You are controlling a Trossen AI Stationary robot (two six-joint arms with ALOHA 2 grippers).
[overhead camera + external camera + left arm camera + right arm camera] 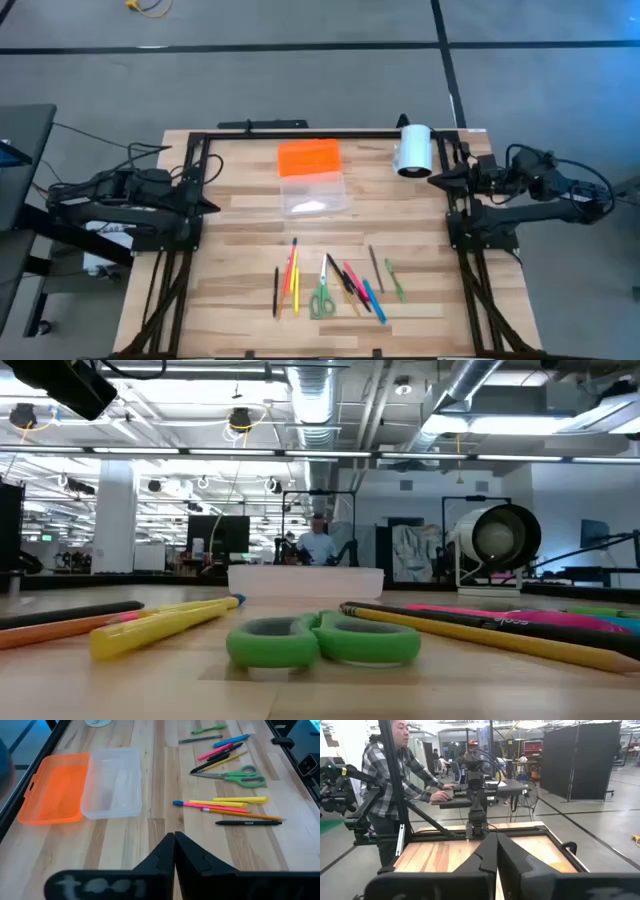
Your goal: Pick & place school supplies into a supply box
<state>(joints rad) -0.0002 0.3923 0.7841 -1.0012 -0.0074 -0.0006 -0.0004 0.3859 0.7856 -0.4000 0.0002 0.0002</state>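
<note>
Lying open, supply box [111, 782] holds nothing.

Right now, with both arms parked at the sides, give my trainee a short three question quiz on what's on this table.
1. True or false: the supply box stands open, its orange lid folded back.
2. Multiple choice: the green-handled scissors lie (A) inside the box, (B) on the table among the pens and pencils, (C) in a pincer.
3. Fill in: the left pincer and the right pincer are both ____.

Key: 1 true. 2 B; the clear tray looks empty, with nothing packed yet. 3 shut, and holding nothing; the left one looks over the box and supplies, and the right one faces across the table toward a person standing beyond it.
</note>
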